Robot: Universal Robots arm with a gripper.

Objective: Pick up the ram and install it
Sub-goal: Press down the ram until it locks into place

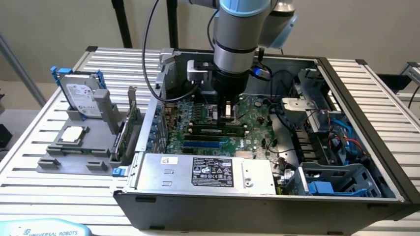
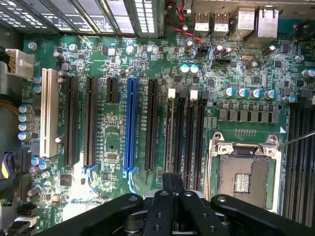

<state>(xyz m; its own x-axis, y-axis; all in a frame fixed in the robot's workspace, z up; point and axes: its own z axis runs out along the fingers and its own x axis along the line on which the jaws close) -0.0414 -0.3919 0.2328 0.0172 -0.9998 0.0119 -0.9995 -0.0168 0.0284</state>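
Ram (image 1: 217, 131), one green stick on one motherboard (image 2: 114, 129), one gripper (image 2: 172, 181) close above, fingers pressed together

Motherboard (image 2: 118, 147) green; one long slot (image 2: 131, 125) blue, one (image 2: 48, 112) white, others black; tool (image 2: 173, 183) black.

Matt grey metal case (image 1: 262, 206), glossy green motherboard (image 2: 118, 147)

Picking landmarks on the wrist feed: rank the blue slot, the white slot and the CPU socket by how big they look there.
1. CPU socket, widest and bulkiest.
2. Blue slot and white slot: both long and narrow, the blue slightly longer, too alike to rank firmly.
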